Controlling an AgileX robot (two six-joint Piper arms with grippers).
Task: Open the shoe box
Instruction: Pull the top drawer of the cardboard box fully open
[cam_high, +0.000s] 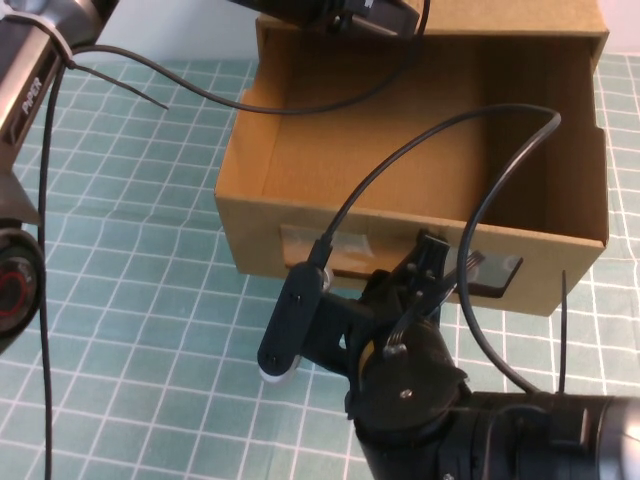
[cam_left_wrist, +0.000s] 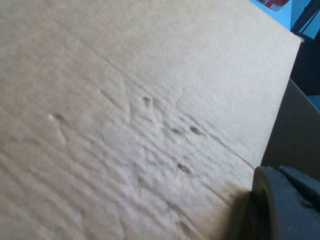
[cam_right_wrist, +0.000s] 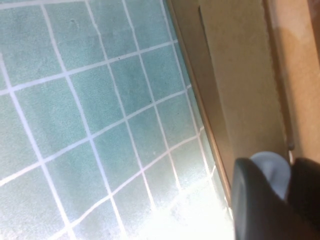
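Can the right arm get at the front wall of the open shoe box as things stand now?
Probably yes. The right tool is at the front wall of the shoe box, with nothing between them. The left tool is at the box's far edge, out of the way.

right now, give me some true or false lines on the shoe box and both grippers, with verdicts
1. The shoe box is open, its inside showing. True.
2. A shoe lies inside it. False: only bare cardboard shows inside.
3. The right gripper is at the box's near wall. True.
4. The box sits on a plain red mat. False: the mat is teal with a white grid.
5. The left gripper is down by the near wall too. False: it is up at the box's far side.
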